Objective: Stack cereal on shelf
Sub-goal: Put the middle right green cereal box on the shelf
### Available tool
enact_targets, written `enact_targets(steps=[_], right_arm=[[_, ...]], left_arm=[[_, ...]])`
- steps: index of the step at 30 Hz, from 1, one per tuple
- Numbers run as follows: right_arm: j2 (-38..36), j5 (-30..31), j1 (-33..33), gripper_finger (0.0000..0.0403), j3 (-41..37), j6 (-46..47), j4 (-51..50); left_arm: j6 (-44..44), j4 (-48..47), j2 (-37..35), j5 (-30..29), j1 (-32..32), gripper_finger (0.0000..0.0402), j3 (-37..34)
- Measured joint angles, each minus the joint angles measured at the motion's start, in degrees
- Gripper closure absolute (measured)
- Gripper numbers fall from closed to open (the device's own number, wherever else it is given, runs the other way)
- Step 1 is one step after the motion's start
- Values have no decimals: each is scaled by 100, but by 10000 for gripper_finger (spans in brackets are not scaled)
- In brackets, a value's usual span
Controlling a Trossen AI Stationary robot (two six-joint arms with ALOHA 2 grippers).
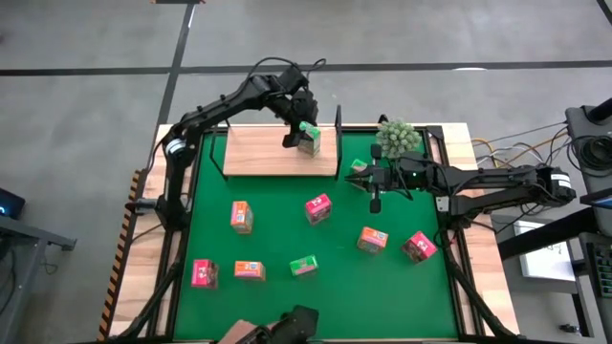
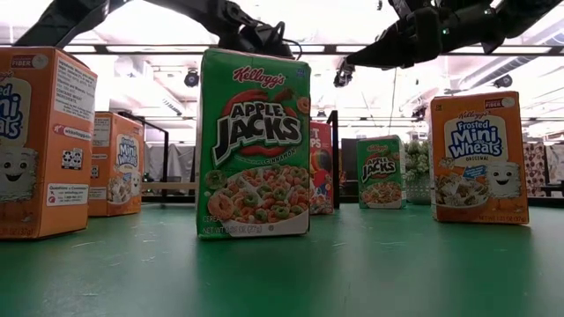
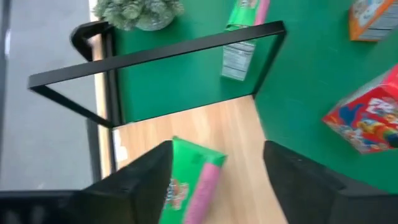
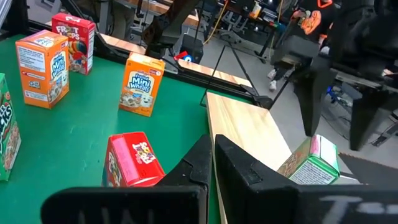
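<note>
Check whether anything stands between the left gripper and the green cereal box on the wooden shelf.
Nothing visible does. The left gripper hangs right over the small green cereal box on the light wooden shelf, fingers open on either side of it.

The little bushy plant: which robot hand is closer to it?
Right. The right gripper sits just beside the plant; the left gripper is farther away, over the shelf, around a green cereal box.

One cereal box (image 1: 308, 138) on the shelf (image 1: 258, 153), plant (image 1: 399, 138) to its right, other boxes (image 1: 318, 207) on the mat (image 1: 277, 234) in front
</note>
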Motion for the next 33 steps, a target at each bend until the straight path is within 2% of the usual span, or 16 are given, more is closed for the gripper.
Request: enact_targets(steps=[4,8,24,33], right_arm=[[0,1,0,390,1,-21,0],[0,2,0,390,0,-67,0],[0,2,0,390,0,-90,0],[2,4,-37,390,0,-89,-2]], left_arm=[[215,107,18,-191,73,103,-157],[227,296,17,-196,159,95,-314],[238,656,22,-186,273,134,-812],[231,559,20,-189,273,194,-812]])
